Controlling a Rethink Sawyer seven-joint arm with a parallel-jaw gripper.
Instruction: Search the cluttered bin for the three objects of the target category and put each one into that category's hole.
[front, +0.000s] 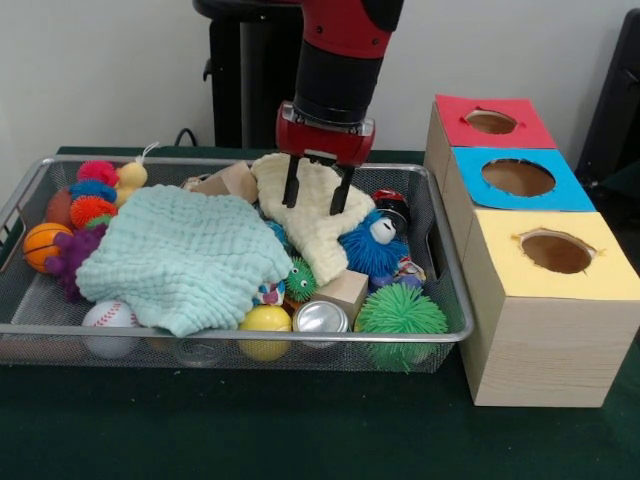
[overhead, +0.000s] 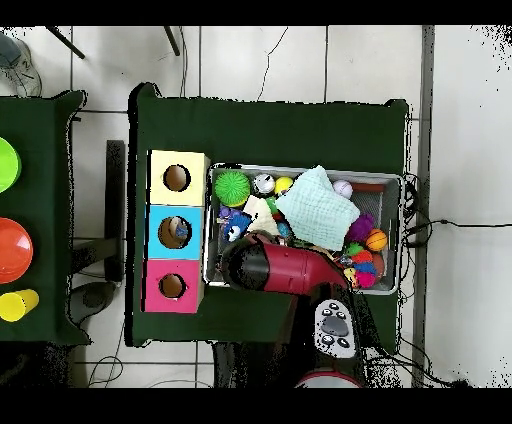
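Wire-mesh bin (front: 452, 300), crinkled mint cloth (front: 180, 255), spiky green ball (front: 400, 312)

green table (front: 250, 440), coloured dishes (overhead: 12, 250)

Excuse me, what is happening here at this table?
A red and black robot arm hangs its tool open over a cream cloth in a wire mesh bin crowded with toys and a pale green cloth. It holds nothing. Beside the bin stands a wooden box with red, blue and yellow holed tops.
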